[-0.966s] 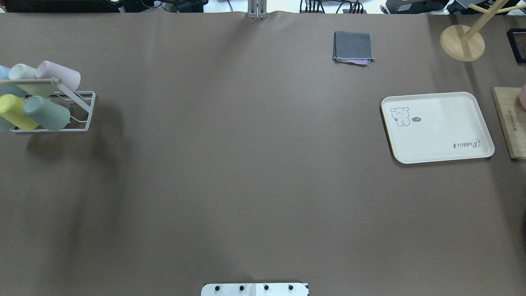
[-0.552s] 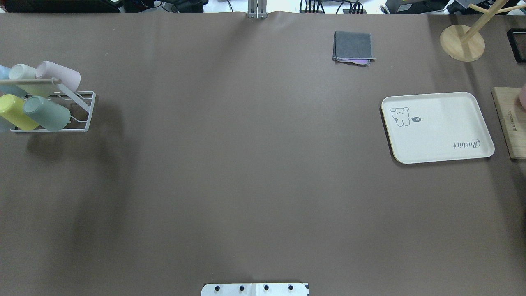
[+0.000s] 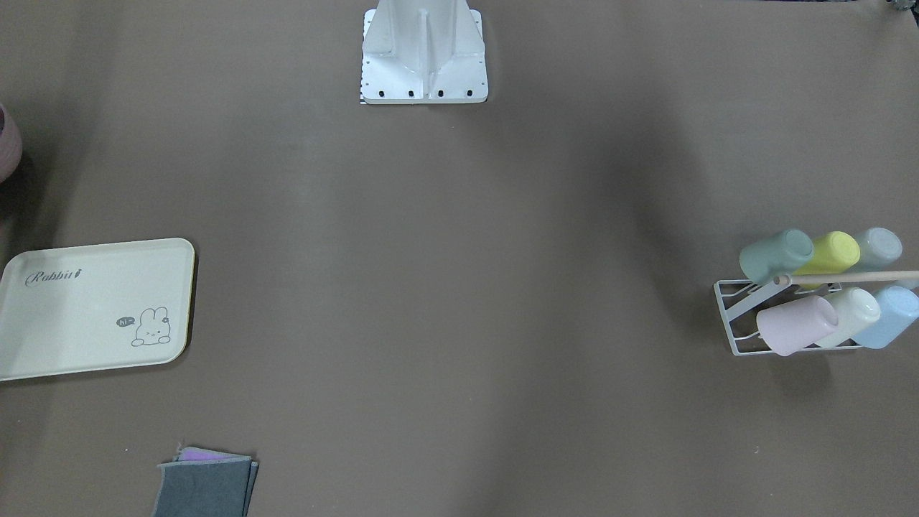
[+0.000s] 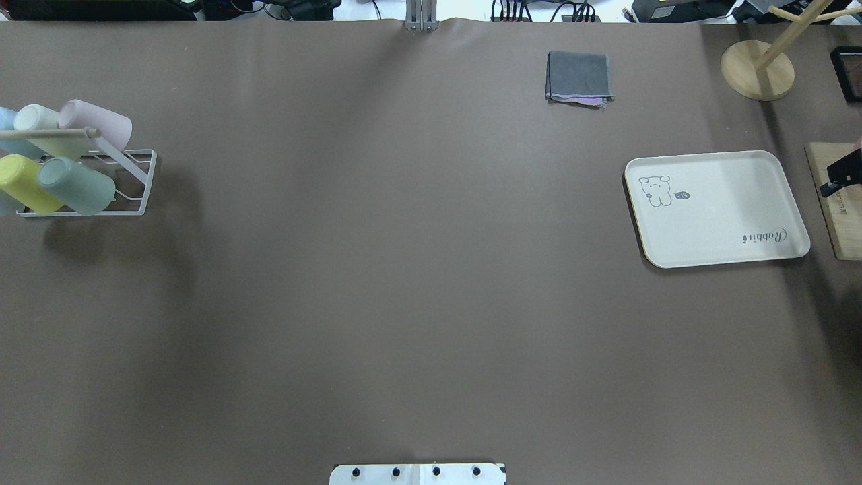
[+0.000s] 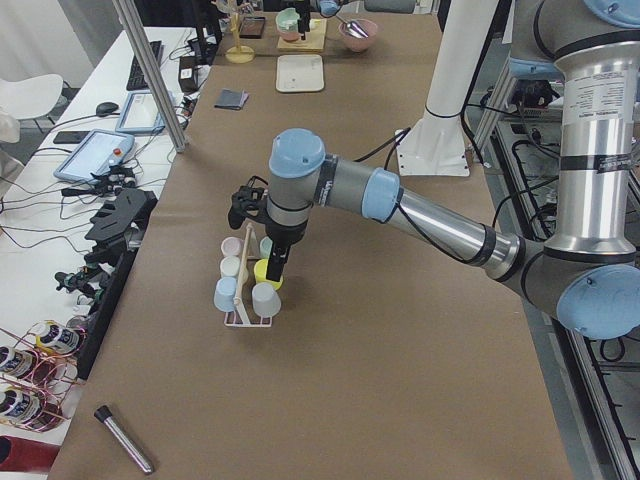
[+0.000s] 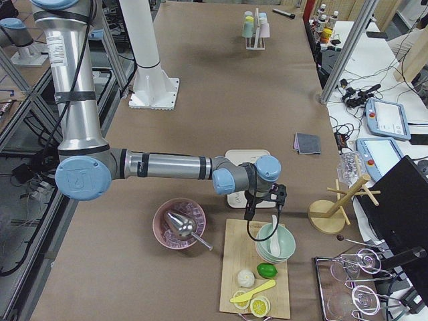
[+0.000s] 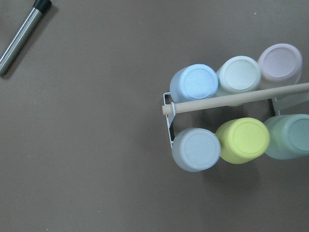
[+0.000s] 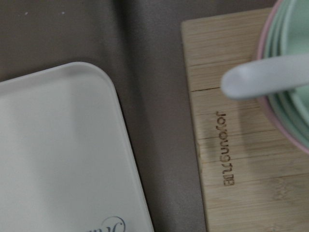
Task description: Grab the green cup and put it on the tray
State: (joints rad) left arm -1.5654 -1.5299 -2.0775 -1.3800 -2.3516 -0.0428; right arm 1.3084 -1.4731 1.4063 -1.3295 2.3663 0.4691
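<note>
Edging in beside the tray [image 4: 727, 219], our right gripper [image 4: 842, 177] just appeared (open); the green cup [image 4: 77, 186] sits in its rack [image 4: 150, 182]

Bright, even light, soft broad shadows; right wrist view blurred

Wooden rod [image 7: 236, 99] and touching yellow cup [image 7: 242, 140] crowd green cup [image 7: 289, 136].
</note>
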